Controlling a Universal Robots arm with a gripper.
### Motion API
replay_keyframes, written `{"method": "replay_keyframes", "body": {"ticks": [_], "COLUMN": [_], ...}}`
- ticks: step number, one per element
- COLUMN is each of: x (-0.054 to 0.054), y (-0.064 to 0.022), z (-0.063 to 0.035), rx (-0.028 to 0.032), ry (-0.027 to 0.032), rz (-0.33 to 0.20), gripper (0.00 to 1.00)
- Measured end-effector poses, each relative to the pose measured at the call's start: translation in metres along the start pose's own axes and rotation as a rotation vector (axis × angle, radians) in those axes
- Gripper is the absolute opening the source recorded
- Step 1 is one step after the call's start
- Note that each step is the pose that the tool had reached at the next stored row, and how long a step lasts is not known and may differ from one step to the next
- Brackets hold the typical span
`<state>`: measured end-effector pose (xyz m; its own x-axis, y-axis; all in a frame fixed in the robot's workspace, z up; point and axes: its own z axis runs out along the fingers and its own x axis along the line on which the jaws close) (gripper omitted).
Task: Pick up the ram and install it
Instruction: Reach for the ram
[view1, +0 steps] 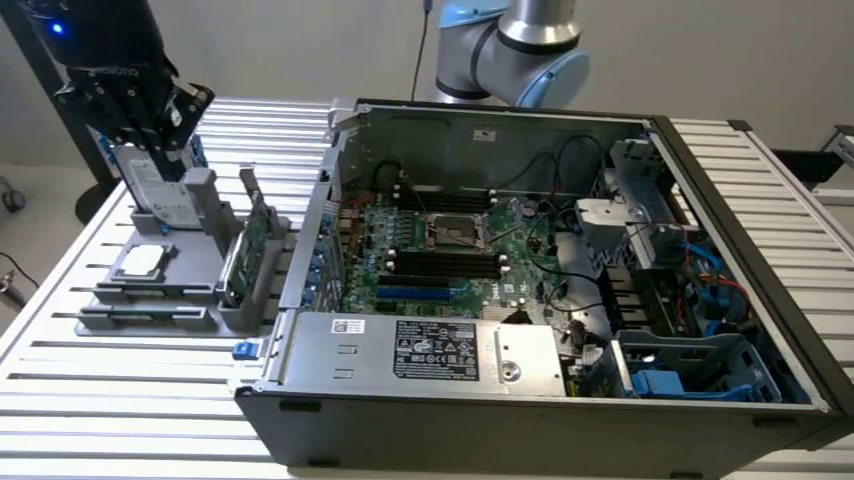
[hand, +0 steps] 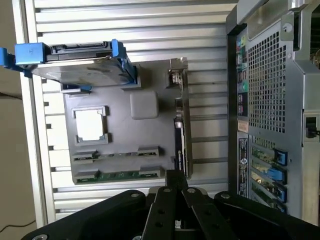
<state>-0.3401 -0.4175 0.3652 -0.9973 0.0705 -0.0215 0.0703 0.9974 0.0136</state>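
Pincer (view1: 163, 160) is pinched shut, nothing in it, up over the holder by the green card; the ram (hand: 120, 175) lies slotted in the gray holder (hand: 125, 135) beside the PC case (view1: 534, 400)

Closed tool (view1: 163, 150), fingertips downward.

Open PC case (view1: 534, 432) lying on the slatted worktop (view1: 120, 420), motherboard (view1: 441, 250) facing up. Just beside it, a grey holder (view1: 147, 320) with a hard drive (view1: 158, 200) and a green card (view1: 238, 260) standing upright in it.
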Motion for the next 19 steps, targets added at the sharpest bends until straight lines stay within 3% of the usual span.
{"method": "replay_keyframes", "body": {"ticks": [19], "x": [0.083], "y": [-0.0067], "z": [0.0138], "rx": [0.0173], "ry": [-0.0007], "rz": [-0.001], "gripper": [0.11]}}
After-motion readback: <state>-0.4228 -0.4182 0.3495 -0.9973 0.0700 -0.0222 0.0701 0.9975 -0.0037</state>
